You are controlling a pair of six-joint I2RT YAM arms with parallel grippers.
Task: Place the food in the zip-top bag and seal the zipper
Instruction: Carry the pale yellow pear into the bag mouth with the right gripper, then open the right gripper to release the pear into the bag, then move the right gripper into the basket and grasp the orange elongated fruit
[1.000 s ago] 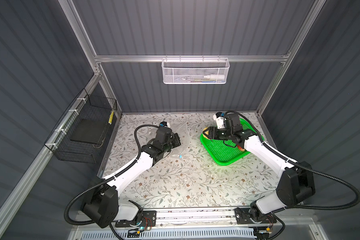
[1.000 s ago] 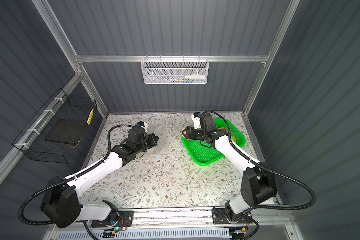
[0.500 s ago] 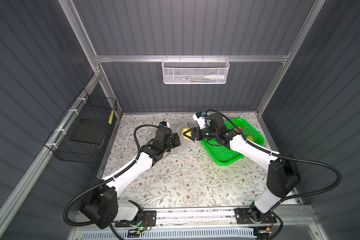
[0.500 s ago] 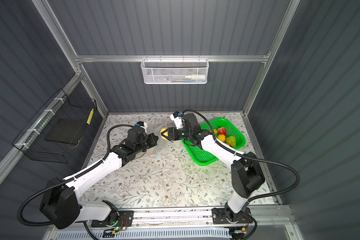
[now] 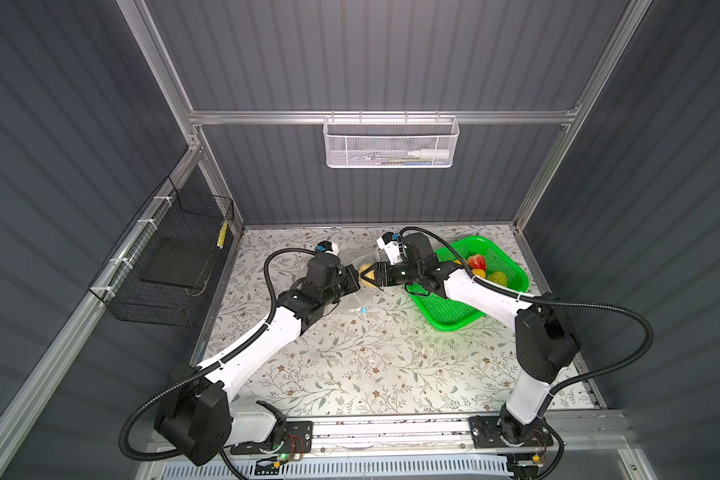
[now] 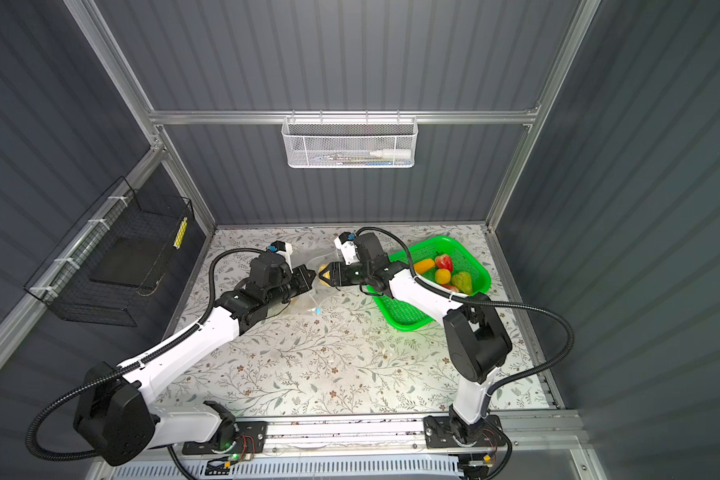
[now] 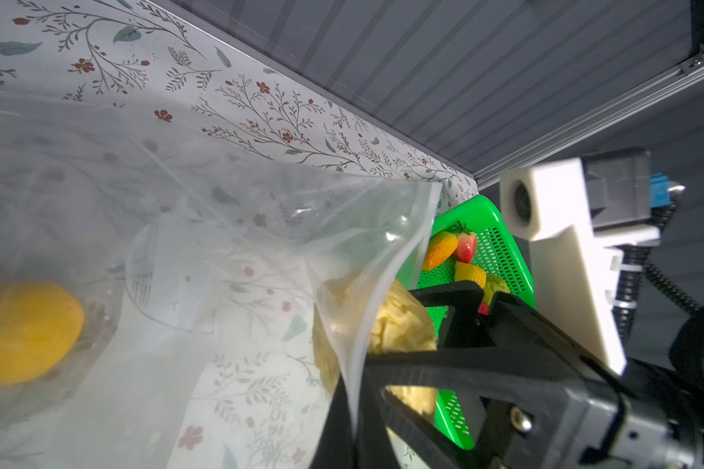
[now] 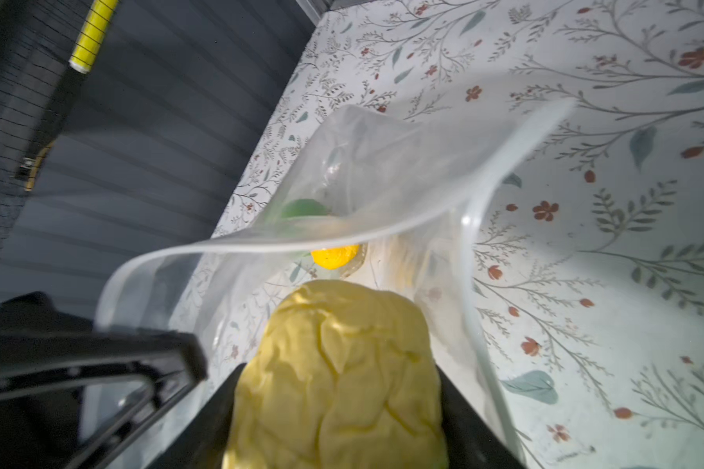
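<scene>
The clear zip-top bag (image 7: pixel 220 227) lies at the back middle of the table, its mouth facing the green basket. My left gripper (image 7: pixel 352 406) is shut on the bag's upper lip and holds the mouth open. My right gripper (image 8: pixel 338 390) is shut on a pale yellow wrinkled food (image 8: pixel 342 365), whose front end sits just inside the mouth; in both top views it is between the two grippers (image 5: pixel 366 275) (image 6: pixel 323 279). A yellow-orange fruit (image 7: pixel 21 333) and a green one (image 8: pixel 301 209) lie deep in the bag. The zipper's light-blue slider (image 5: pixel 363 311) rests on the table.
The green perforated basket (image 5: pixel 449 307) stands at the back right, under the right forearm. It holds a red strawberry (image 5: pixel 476 261) and orange, yellow and green pieces. A black wire rack (image 5: pixel 171 266) hangs on the left wall, a white mesh basket (image 5: pixel 391 141) on the back wall.
My right gripper has come left from over the green basket to the bag's mouth, carrying the pale yellow food. The left gripper has kept its hold on the bag.
</scene>
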